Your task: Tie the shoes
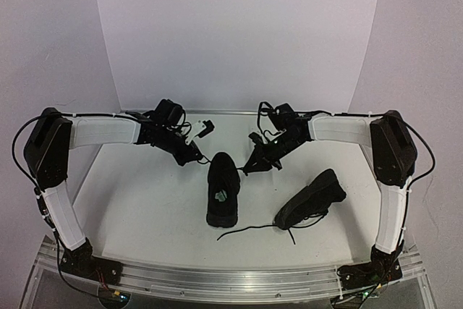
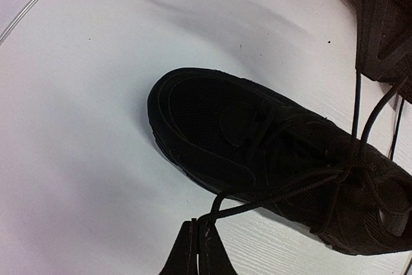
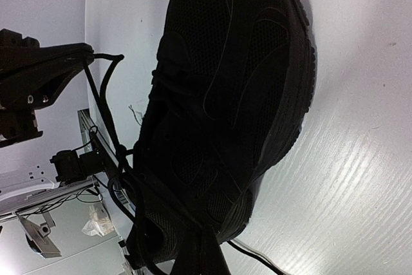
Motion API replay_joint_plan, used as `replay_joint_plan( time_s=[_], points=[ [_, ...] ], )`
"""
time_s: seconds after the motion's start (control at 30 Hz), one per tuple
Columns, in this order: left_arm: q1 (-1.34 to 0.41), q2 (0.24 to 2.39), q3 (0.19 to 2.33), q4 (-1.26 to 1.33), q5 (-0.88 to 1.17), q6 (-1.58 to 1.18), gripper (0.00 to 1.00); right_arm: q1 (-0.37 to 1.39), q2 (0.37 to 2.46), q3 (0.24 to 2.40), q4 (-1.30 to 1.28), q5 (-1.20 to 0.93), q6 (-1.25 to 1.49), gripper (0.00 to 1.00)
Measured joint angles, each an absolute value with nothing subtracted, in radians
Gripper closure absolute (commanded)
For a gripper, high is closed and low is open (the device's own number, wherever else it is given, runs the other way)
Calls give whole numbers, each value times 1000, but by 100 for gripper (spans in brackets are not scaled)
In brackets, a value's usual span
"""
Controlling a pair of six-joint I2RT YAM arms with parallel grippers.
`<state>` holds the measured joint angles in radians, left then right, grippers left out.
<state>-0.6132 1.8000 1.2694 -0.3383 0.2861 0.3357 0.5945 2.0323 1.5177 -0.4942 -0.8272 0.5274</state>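
Left gripper and right gripper are both pinched shut on lace ends, with the centre shoe just below and between them. Risk: the thin lace slips out of a pinch, or an uneven pull drags the shoe. The other shoe sits outboard of the right gripper, untied.

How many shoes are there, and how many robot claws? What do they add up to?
Black sneakers: 2
Robot grippers: 2, the left gripper and the right gripper, each shut on a lace
Total: 4
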Motion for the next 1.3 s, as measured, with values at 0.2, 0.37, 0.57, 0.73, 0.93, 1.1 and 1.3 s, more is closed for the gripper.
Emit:
replay_joint_plan(
  time_s=[0.2,0.37,0.57,0.73,0.93,1.1,1.3],
  points=[
    [-613,1800,1269,-338,255,328,100,595,2032,1516,-493,-828,527,100],
    [-611,1800,1269,-337,230,313,100,595,2032,1514,-488,-828,527,100],
    [-605,1800,1269,-330,239,314,100,596,2032,1513,-487,-828,527,100],
    [-603,1793,1269,-330,266,320,100,595,2032,1509,-487,-824,527,100],
    [-601,1761,1269,-331,325,333,100,570,2011,1505,-489,-819,526,100],
    [-601,1742,1269,-332,368,341,100,542,1987,1505,-490,-816,526,100],
    [-601,1742,1269,-343,392,344,100,535,1985,1505,-498,-809,523,100]
  ],
)
